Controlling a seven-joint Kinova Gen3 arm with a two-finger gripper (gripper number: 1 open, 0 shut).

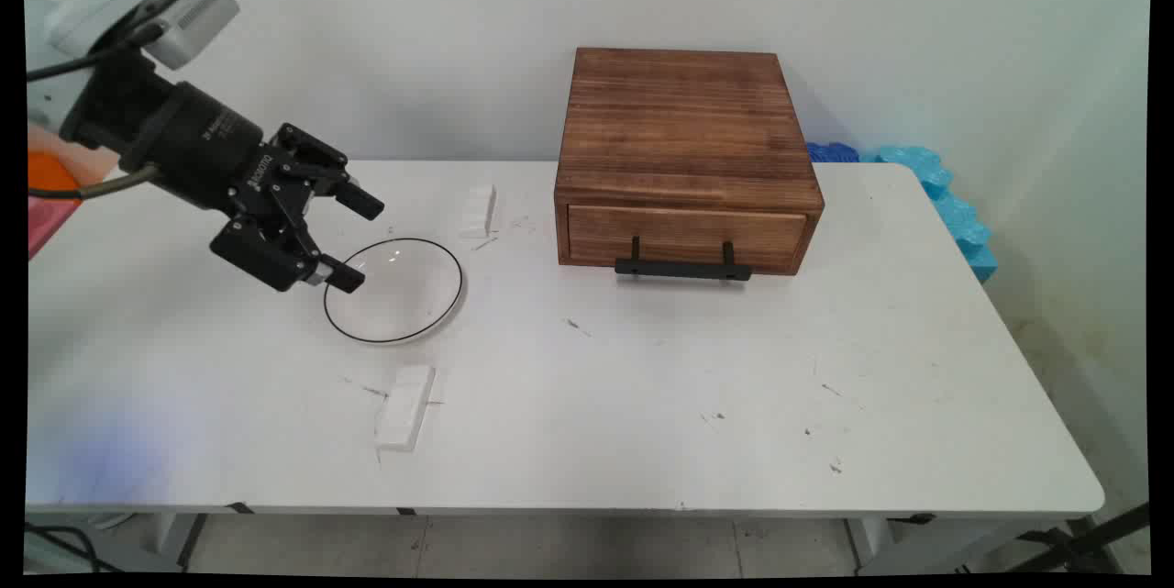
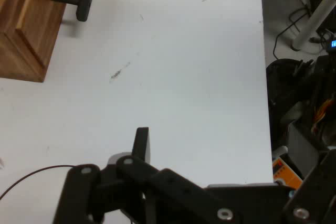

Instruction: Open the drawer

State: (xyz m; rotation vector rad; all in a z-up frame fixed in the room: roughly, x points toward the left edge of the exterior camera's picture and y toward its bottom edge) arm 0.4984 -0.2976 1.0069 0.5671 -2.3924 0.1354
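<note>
My black gripper (image 1: 363, 242) hangs tilted over the table's left part, open, with nothing between its fingers. Its lower fingertip is over the left rim of a shallow white plate with a thin black rim (image 1: 404, 294), which lies empty on the table. The fingertip does not touch the plate. In the hand view one black finger (image 2: 142, 142) rises above the linkage, and an arc of the plate's rim (image 2: 31, 176) shows at the bottom left.
A wooden drawer box (image 1: 683, 157) with a black handle (image 1: 683, 269) stands shut at the back centre; its corner (image 2: 23, 24) shows in the hand view. One white block (image 1: 479, 210) lies behind the plate, another (image 1: 404, 406) in front. Blue foam (image 1: 949, 198) sits past the table's right rear corner.
</note>
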